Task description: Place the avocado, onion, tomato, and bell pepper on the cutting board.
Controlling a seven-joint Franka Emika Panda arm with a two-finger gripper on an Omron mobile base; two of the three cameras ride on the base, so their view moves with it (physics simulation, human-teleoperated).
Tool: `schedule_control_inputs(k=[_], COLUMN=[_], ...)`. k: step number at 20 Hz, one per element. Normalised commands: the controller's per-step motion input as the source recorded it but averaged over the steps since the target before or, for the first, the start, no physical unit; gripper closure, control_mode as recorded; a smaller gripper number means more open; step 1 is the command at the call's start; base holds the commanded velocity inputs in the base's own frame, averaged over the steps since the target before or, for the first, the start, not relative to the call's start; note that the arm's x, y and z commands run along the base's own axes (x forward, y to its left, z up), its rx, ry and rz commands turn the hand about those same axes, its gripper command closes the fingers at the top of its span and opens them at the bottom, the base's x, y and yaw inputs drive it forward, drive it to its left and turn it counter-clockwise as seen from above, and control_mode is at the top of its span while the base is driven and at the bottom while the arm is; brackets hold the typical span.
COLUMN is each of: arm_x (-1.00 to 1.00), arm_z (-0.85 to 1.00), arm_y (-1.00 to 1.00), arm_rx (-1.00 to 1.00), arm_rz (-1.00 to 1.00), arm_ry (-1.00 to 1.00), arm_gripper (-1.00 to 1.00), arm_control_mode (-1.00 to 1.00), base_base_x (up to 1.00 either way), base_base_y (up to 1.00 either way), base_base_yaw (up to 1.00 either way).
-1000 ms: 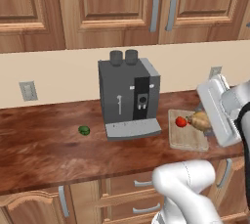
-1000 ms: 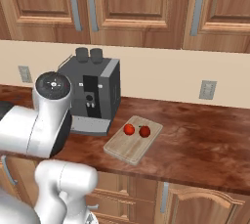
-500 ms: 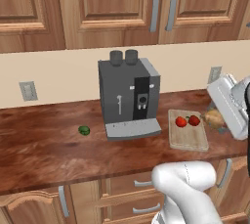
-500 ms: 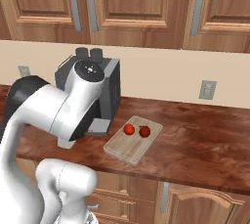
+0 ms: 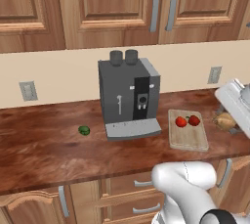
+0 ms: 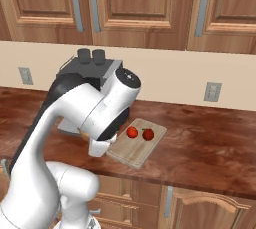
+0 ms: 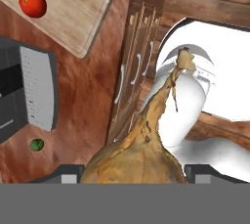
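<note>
The gripper (image 7: 133, 171) is clamping the tan, papery-skinned onion (image 7: 139, 152) around its firm round belly: light, stiff, probably slippery, its stalk pointing away.

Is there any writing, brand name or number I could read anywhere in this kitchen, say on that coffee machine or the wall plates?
None can be read.
Coffee machine: its dark front panel carries no legible label or brand.
Wall outlets: plain plates, no text.
Cutting board and cabinet doors: bare wood, no markings.
</note>
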Motion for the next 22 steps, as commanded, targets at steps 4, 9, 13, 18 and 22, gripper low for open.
schedule_control_inputs(k=[4,9,13,18,22], arm_x=[0.55,0.64,0.26,0.18,0.28], arm_z=[-0.27,-0.31,-0.4,-0.35,-0.17], arm_y=[-0.08,-0.05,-0.28,-0.24,-0.03], arm_rx=[0.0,0.0,0.0,0.0,0.0], arm_rz=[0.16,0.14,0.12,0.07,0.01], arm_ry=[0.01,0.04,0.07,0.06,0.08], arm_gripper=[1.0,1.0,1.0,1.0,1.0], arm_control_mode=[-1.0,-1.0,-1.0,-1.0,-1.0], base_base_x=[0.0,0.0,0.0,0.0,0.0], base_base_y=[0.0,0.0,0.0,0.0,0.0], base_base_yaw=[0.0,0.0,0.0,0.0,0.0])
